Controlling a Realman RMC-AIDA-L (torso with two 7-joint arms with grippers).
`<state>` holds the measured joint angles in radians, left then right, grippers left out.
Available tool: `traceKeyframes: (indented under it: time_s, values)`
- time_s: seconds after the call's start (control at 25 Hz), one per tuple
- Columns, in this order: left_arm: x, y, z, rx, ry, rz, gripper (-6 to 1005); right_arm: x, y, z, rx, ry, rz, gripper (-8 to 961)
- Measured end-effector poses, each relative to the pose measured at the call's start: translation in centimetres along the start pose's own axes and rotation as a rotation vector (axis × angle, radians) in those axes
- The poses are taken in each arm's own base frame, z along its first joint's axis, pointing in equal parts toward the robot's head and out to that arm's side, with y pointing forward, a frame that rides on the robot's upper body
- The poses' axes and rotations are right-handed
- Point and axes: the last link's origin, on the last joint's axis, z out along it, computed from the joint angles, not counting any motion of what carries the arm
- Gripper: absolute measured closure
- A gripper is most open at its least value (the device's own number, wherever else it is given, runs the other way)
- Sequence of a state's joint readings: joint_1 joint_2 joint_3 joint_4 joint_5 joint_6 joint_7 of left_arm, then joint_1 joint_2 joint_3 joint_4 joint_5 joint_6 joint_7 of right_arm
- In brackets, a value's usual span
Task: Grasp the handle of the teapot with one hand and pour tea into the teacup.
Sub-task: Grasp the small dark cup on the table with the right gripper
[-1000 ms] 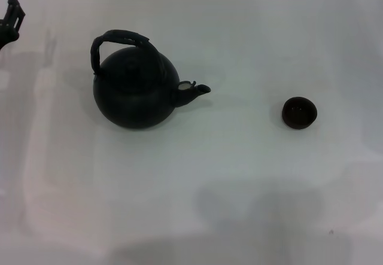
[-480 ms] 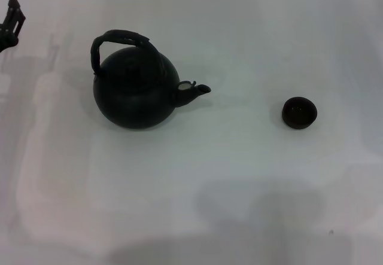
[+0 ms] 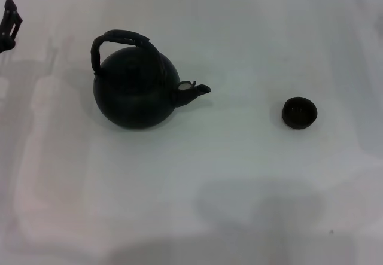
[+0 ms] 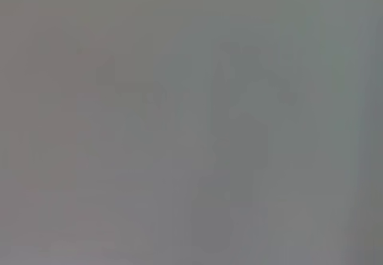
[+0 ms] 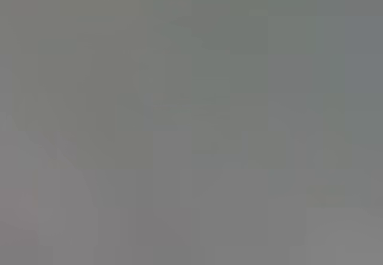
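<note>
**Teapot and teacup apart on the white table**

The black teapot (image 3: 136, 91) is seen upright left of centre on the white table (image 3: 239, 205), its short spout (image 3: 194, 91) aimed at the teacup (image 3: 299, 112), which sits well apart to the right. The arched handle (image 3: 122, 42) is untouched. The left gripper (image 3: 8, 23) is glimpsed at the far left edge (whether its fingers are parted cannot be told). Only grey blur is given by both wrist views.
</note>
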<state>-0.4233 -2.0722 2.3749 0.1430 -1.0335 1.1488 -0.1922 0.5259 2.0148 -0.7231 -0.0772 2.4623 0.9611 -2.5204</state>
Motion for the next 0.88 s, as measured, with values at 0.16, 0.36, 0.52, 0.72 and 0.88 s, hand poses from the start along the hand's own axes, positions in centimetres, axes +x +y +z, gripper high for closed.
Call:
traceKeyframes:
  time_s: [0.16, 0.36, 0.52, 0.72, 0.88]
  values:
    - [0.1, -0.1, -0.1, 0.001, 0.009, 0.0, 242, -1.6, 1.5, 0.6, -0.184, 0.022, 0.014, 116]
    - [0.1, -0.4, -0.7, 0.009, 0.02, -0.003, 243, -3.8, 4.3, 1.3, -0.441, 0.121, -0.067, 124]
    - [0.1, -0.8, -1.3, 0.019, 0.031, -0.013, 243, -5.7, 6.5, 1.5, -0.625, 0.239, -0.192, 124]
    - [0.0, -1.0, -1.8, 0.027, 0.034, -0.015, 243, -7.8, 9.1, 0.9, -0.818, 0.391, -0.351, 125]
    - [-0.1, -1.2, -2.0, 0.031, 0.034, -0.016, 243, -8.4, 10.3, 0.3, -0.876, 0.467, -0.4, 125]
